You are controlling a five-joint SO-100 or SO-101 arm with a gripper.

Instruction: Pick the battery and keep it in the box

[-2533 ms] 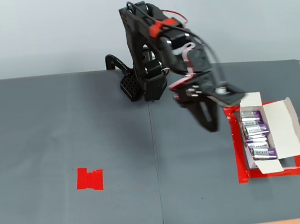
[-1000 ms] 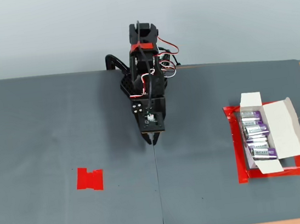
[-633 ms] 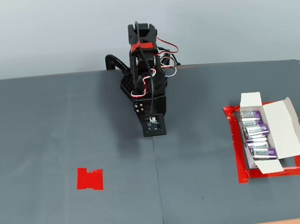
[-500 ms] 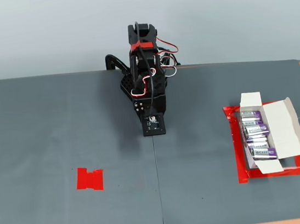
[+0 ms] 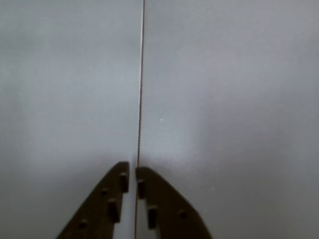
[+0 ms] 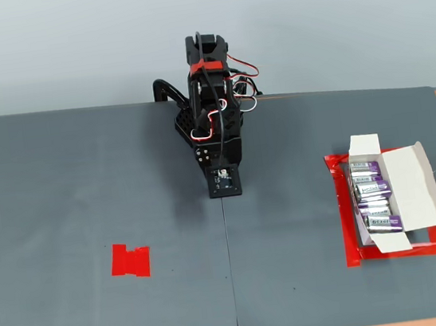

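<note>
In the wrist view my gripper (image 5: 132,170) is shut and empty, its two dark fingers almost touching above the grey mat, right over the seam (image 5: 141,89). In the fixed view my arm (image 6: 214,123) stands folded at the back middle of the mat, with the fingers hidden under the wrist. The white box (image 6: 410,186) lies open at the right, inside a red tape outline (image 6: 344,219). Several purple and silver batteries (image 6: 370,187) lie in it in a row. No loose battery shows on the mat.
A flat red tape patch (image 6: 130,260) lies at the front left of the grey mat (image 6: 69,191), with nothing on it. The mat's seam (image 6: 232,274) runs from the arm to the front edge. Orange table edges show at the sides.
</note>
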